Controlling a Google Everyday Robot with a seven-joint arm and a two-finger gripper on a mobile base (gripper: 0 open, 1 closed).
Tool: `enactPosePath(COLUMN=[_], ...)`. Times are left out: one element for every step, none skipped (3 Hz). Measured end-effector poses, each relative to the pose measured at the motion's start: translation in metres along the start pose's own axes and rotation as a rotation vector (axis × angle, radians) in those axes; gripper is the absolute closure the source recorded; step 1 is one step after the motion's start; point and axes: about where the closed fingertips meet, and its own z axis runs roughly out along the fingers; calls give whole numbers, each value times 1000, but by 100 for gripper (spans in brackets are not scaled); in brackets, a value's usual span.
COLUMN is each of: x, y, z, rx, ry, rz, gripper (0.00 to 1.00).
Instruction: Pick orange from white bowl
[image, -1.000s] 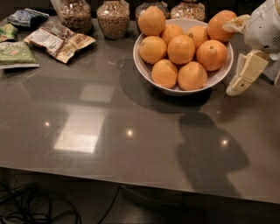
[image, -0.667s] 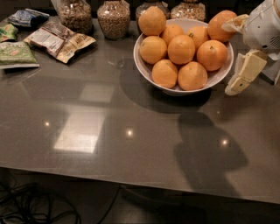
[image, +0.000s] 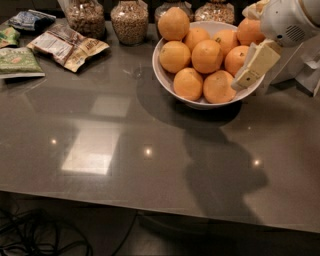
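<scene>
The orange nearest the arm sits at the right-hand side of the white bowl, high in the heap and close to the rim. Nine oranges fill the bowl in all: two across the front, three through the middle, and the rest piled behind, with one perched at the back left above the others. The bowl stands on the dark, glossy surface, towards its far right part.

Behind the bowl is a row of four glass jars holding brownish grain or nuts; the two on the right are partly hidden by the fruit. At the far left lie several snack packets: a green one flat at the edge, two pale wrappers overlapping beside it, and a dark blue one further back. Their printing cannot be read.

The gripper hangs at the bowl's right edge, under a rounded white housing. Its jaws are spread: one shows just above the right-hand orange, the other, cream-coloured, slants down across the bowl's rim in front of the fruit. The orange lies between them. Whether either jaw touches it cannot be told.
</scene>
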Motion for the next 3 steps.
enactPosePath(x=[-18,-26,-29], y=[-8,-15,-22], z=[10,22,35], rx=[13,11,8], ry=[-36,-64,-79], rz=[29,46,52], gripper=[19,33,31])
